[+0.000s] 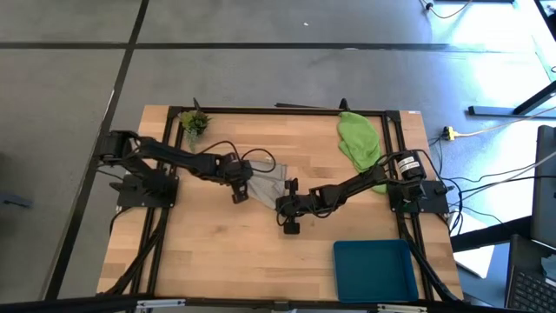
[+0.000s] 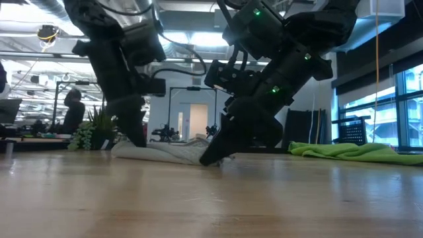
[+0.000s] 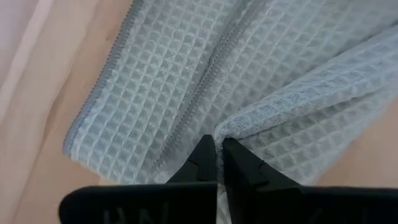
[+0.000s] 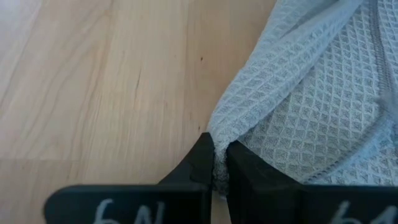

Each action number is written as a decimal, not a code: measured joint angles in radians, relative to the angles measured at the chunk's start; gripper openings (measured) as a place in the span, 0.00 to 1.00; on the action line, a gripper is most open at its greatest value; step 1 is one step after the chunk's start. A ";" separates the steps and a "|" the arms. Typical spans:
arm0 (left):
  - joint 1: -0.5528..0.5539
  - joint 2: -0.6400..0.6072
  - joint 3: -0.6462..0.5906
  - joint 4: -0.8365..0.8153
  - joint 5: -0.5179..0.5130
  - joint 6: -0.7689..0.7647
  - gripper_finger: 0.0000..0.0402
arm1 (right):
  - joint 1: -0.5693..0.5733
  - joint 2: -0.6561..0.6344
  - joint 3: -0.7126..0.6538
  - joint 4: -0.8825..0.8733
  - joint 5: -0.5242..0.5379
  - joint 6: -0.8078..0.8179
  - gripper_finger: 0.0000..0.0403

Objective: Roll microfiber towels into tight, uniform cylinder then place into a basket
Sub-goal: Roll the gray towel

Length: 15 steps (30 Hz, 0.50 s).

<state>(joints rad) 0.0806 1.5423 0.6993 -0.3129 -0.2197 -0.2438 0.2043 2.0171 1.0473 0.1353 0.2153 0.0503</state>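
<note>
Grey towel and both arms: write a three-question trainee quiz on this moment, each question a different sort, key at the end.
1. True or false: both the left tool and the right tool are shut on the grey towel.
2. Multiple choice: where is the green towel?
A. inside the basket
B. loose on the table near the far right corner
C. under the left arm
3. Fill in: the teal basket at the near right of the table holds ____ towels.

Key: 1 true, each pinches a fold of it. 2 B. 3 no; and the grey towel is not yet a cylinder.
</note>
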 joint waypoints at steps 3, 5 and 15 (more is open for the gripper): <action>-0.002 0.033 0.004 0.002 -0.012 0.015 0.00 | 0.000 0.000 0.000 0.003 0.000 0.009 0.05; -0.003 0.050 0.004 0.002 -0.015 0.017 0.00 | 0.000 -0.003 0.001 0.001 -0.004 0.024 0.05; -0.042 0.058 0.004 -0.012 -0.030 0.053 0.00 | -0.019 -0.047 0.059 -0.091 -0.090 0.131 0.05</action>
<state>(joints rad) 0.0381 1.6001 0.7033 -0.3253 -0.2501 -0.1913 0.1854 1.9698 1.1061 0.0447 0.1255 0.1818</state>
